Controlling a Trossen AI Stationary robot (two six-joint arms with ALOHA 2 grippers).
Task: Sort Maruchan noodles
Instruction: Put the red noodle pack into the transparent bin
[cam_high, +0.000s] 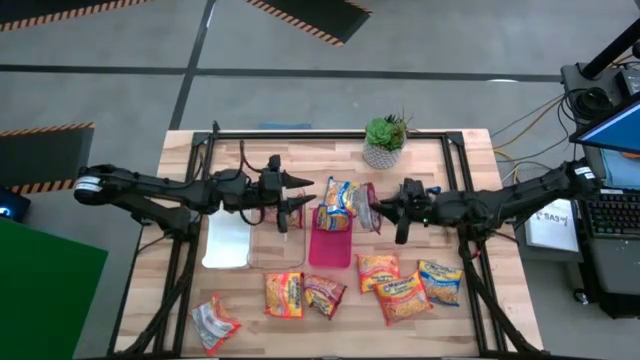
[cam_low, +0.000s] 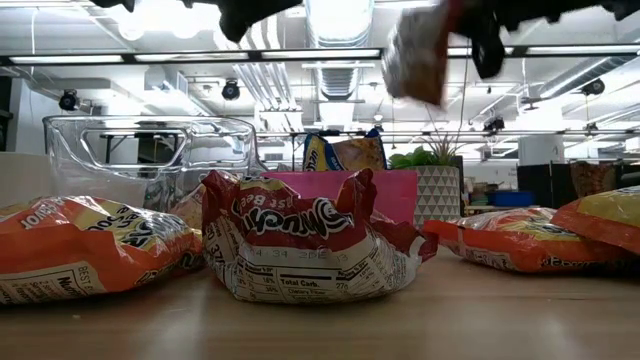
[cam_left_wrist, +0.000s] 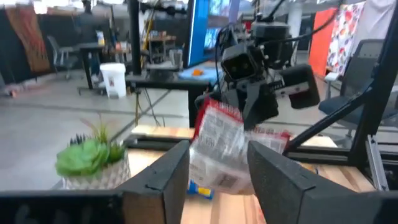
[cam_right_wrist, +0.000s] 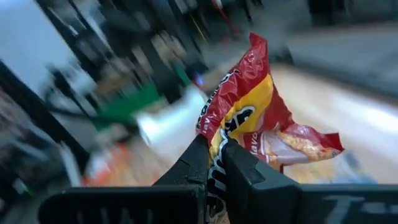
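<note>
While right gripper (cam_right_wrist: 214, 155) pinches red packet (cam_right_wrist: 249, 118) aloft, left gripper (cam_left_wrist: 217, 168) half-open, empty.

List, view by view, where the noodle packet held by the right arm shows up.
High view: red packet at the right gripper, above the red tray.
Low view: top right, hanging in the air.
Left wrist view: centre, seen between the left arm's own jaws.
Right wrist view: centre, pinched in the jaws.
Shared landmark: potted plant.
</note>
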